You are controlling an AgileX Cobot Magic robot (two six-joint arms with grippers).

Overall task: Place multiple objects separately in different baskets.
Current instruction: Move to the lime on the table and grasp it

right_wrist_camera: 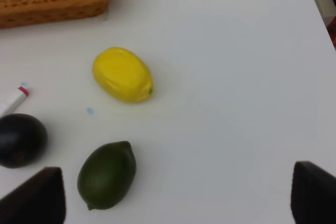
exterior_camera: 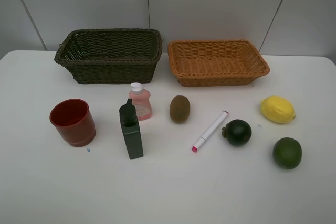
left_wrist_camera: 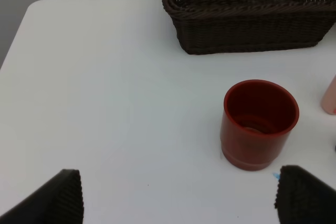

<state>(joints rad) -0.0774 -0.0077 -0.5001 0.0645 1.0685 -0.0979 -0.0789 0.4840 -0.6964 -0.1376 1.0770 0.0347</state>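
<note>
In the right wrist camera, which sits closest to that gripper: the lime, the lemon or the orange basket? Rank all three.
From the right gripper, which is open and empty:
1. Lime, nearest, beside the blackish fruit.
2. Lemon, between the lime and the basket.
3. Orange basket, farthest, beyond the lemon.

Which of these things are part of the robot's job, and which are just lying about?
For the job: dark basket, orange basket, red cup, green bottle, pink bottle, kiwi, marker, dark round fruit, lemon, lime.
Just lying about: only small blue specks on the white table.
</note>
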